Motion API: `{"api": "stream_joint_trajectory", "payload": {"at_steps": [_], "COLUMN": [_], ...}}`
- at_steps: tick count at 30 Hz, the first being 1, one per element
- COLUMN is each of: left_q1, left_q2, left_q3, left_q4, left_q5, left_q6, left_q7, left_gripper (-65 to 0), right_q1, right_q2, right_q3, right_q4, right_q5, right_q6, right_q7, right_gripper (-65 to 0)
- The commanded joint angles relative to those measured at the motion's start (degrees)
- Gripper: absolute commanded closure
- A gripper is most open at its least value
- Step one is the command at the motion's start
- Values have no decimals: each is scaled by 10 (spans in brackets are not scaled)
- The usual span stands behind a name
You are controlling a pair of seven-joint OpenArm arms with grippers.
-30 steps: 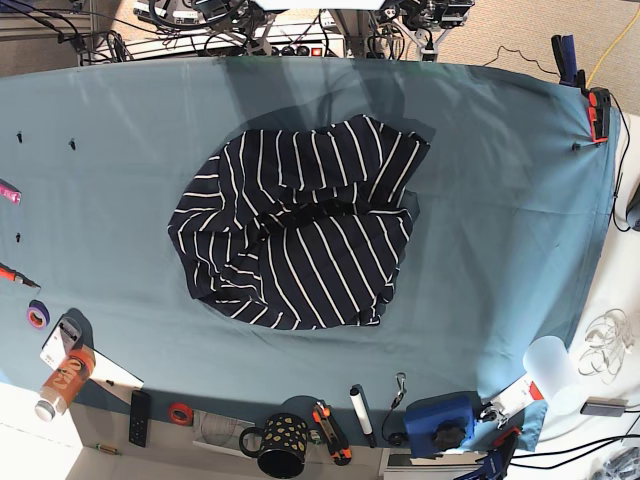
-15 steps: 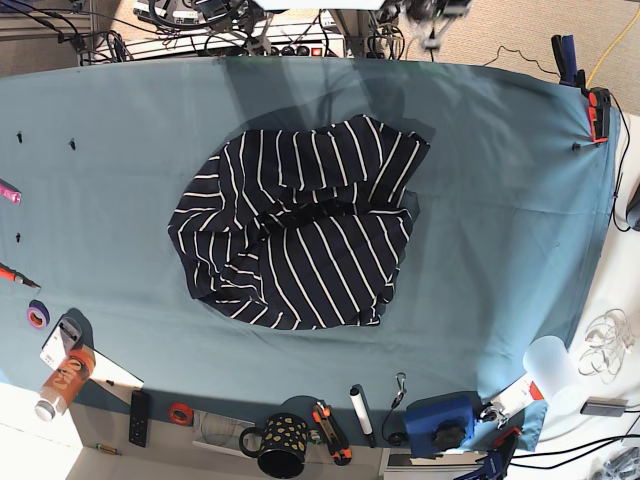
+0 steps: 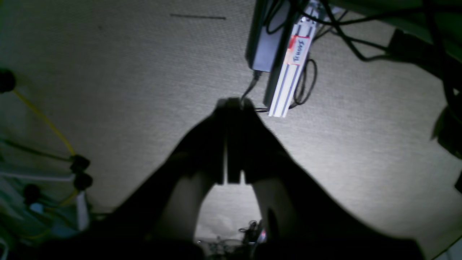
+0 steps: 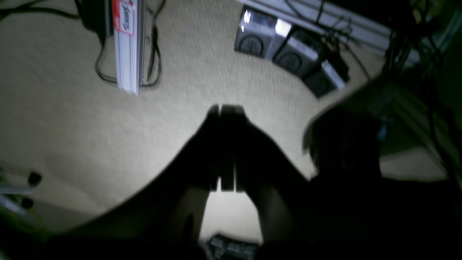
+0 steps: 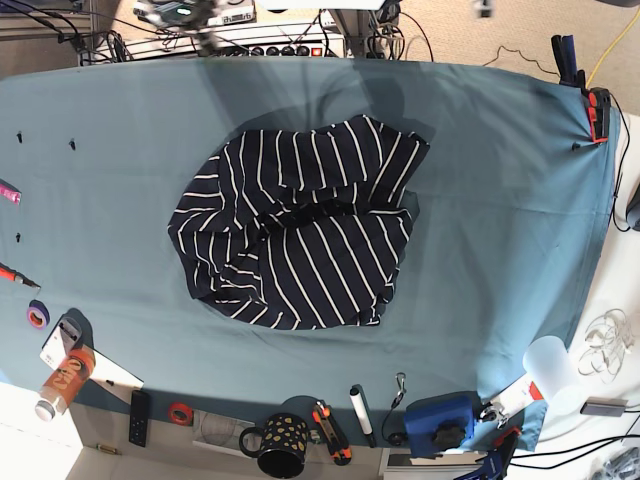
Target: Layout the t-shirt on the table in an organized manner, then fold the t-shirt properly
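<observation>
on the table (image 5: 500,200) the t-shirt (image 5: 300,225) lies crumpled, unmoved since before, both arms' fingers (image 3: 231,144) pressed together, empty

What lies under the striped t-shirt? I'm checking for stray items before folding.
Around the crumpled t-shirt only the teal table cloth shows. Whatever lies directly beneath is covered by the bunched fabric and cannot be seen.

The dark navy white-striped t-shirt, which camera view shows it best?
The base view. It looks straight down on the whole dark navy white-striped t-shirt, lying crumpled mid-way across the teal-blue cloth-covered table. Both wrist views show none of it, only beige carpet, cables and their own shut grippers.
</observation>
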Motion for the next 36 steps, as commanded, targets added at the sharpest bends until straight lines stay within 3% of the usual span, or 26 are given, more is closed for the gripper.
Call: {"api": "stream_joint_trajectory", "payload": {"at_steps": [1,5,9,12,19,22,29,36], "left_q1": [18,71,132,182,299,335,364,343], "left_q2": [-10,-35,-57,-61,-61,-61,-61,-61], "left_q3": [-2,-2,-2,-2,-2,-2,-2,-2], "left_q4": [26,123,228,315,529,620,797,894], "left_q5": [-15,-73,-108,-114,-114,-114,-88,-51], "left_q6": [-2,-2,-2,-2,-2,-2,-2,-2], "left_q7": [10,82,140,181,225,254,258,223], "left_gripper": [0,0,0,0,0,0,0,0], "right_q1": [-19,-85,-144,-183,-272,-306,-320,-288], "right_q2": [20,63,86,87,87,87,87,87], "right_q3": [2,2,5,21,113,171,288,324], "right_q4": [30,133,229,301,483,563,705,761], "right_q5": [15,52,58,63,149,173,242,247], "right_q6": [3,3,3,3,4,37,70,70], "right_q7": [-5,-20,-38,-82,-151,-159,-164,-161], "right_gripper": [0,0,0,0,0,0,0,0]}}
